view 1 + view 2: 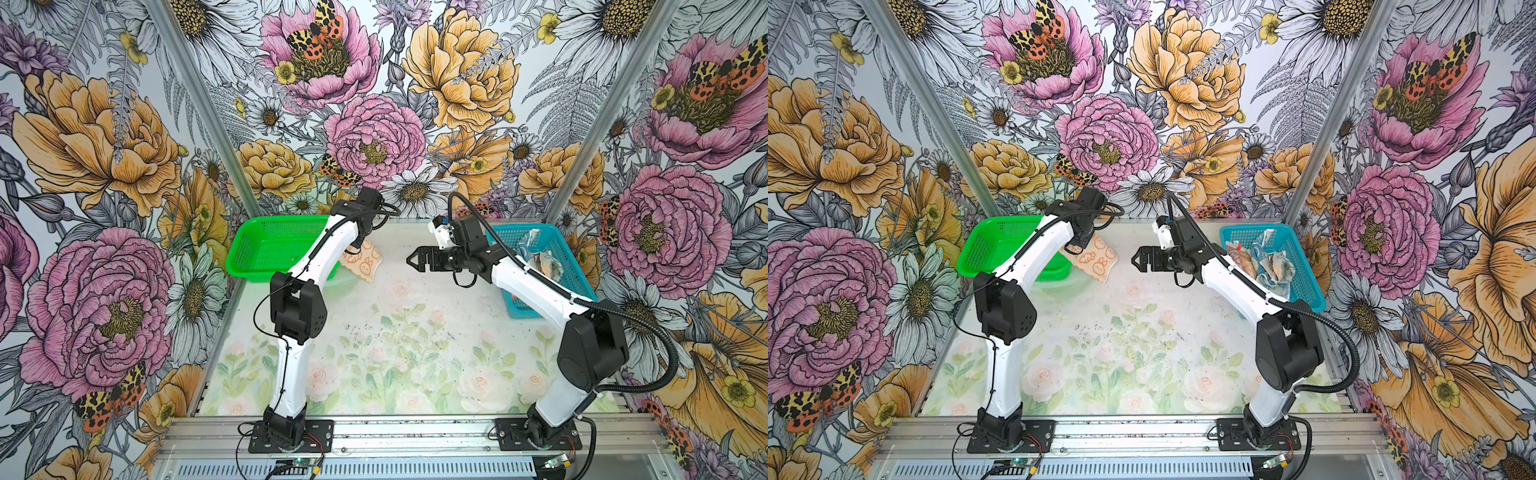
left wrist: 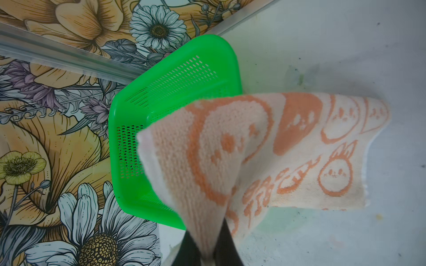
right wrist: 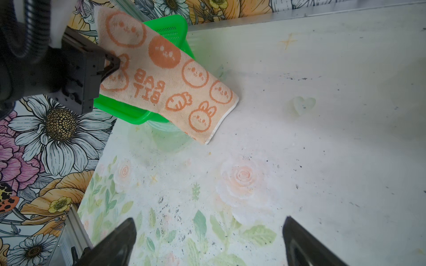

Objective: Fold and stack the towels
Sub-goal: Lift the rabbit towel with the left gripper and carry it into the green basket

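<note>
My left gripper (image 2: 208, 241) is shut on a corner of the pale peach towel (image 2: 253, 156), which carries orange bunny faces and "RABBIT" lettering. In both top views this towel (image 1: 365, 264) (image 1: 1098, 259) hangs from the gripper beside the green basket, its lower end near the table. The right wrist view shows the towel (image 3: 175, 80) draped across the basket's corner, pinched by the left gripper (image 3: 113, 64). My right gripper (image 1: 411, 259) (image 3: 209, 220) hovers open and empty over the table, pointing at the towel from a short distance. Other crumpled towels (image 1: 1266, 262), one teal-blue, lie in the blue basket.
The green mesh basket (image 1: 266, 245) (image 2: 166, 92) stands at the back left, empty as far as it shows. The blue mesh basket (image 1: 1304, 266) stands at the back right, partly behind my right arm. The floral table mat (image 1: 395, 332) spreads between the arms; flowered walls enclose the cell.
</note>
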Action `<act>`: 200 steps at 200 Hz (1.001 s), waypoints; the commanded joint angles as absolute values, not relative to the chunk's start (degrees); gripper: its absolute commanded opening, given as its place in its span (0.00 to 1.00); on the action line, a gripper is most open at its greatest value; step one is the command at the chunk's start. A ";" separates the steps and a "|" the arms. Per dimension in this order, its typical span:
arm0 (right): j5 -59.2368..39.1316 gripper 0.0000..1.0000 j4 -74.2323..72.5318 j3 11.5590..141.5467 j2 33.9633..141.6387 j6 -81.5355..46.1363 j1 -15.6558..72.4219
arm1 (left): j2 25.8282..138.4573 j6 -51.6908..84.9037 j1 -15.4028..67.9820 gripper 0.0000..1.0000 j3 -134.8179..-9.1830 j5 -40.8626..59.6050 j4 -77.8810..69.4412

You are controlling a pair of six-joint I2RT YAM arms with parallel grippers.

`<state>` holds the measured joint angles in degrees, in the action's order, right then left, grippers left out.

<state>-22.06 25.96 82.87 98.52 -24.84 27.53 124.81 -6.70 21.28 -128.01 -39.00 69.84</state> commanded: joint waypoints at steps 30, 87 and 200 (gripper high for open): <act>-20.19 0.99 24.44 90.85 104.18 -24.21 30.56 | 128.04 -9.76 16.99 0.00 -135.05 -40.16 69.79; -18.04 0.99 24.43 95.23 108.42 -25.02 32.34 | 129.18 -9.59 11.34 0.00 -135.59 -36.95 69.35; -16.84 0.99 24.63 98.72 112.58 -27.91 32.89 | 133.45 -14.14 4.52 0.00 -134.77 -35.94 67.50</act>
<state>-17.98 25.39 96.14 111.53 -26.63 32.14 132.64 -12.49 5.89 -134.76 -36.64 69.54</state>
